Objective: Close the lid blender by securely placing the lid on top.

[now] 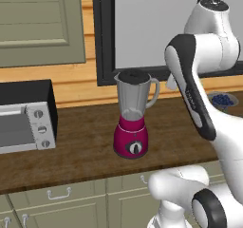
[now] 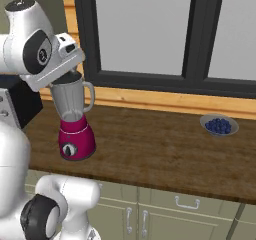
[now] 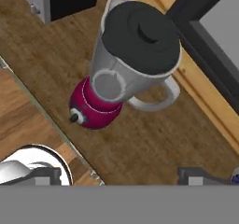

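Base views flank arm, both facing blender [image 1: 132, 122] on counter [image 1: 85, 146]; hand view looks steeply down, close.

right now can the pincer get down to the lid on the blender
Probably yes. The lid sits on top of the blender jar, and from the hand view nothing lies between the hand and it; the toaster oven stands well to the side.

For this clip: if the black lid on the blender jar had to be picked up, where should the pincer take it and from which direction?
A judgement: take the lid by the small raised knob at its centre, coming straight down from above. It lies flat across the rim of the blender, which stands upright, so its edge offers little to pinch, while the knob stands proud. The handle juts from one side; coming from above avoids it.
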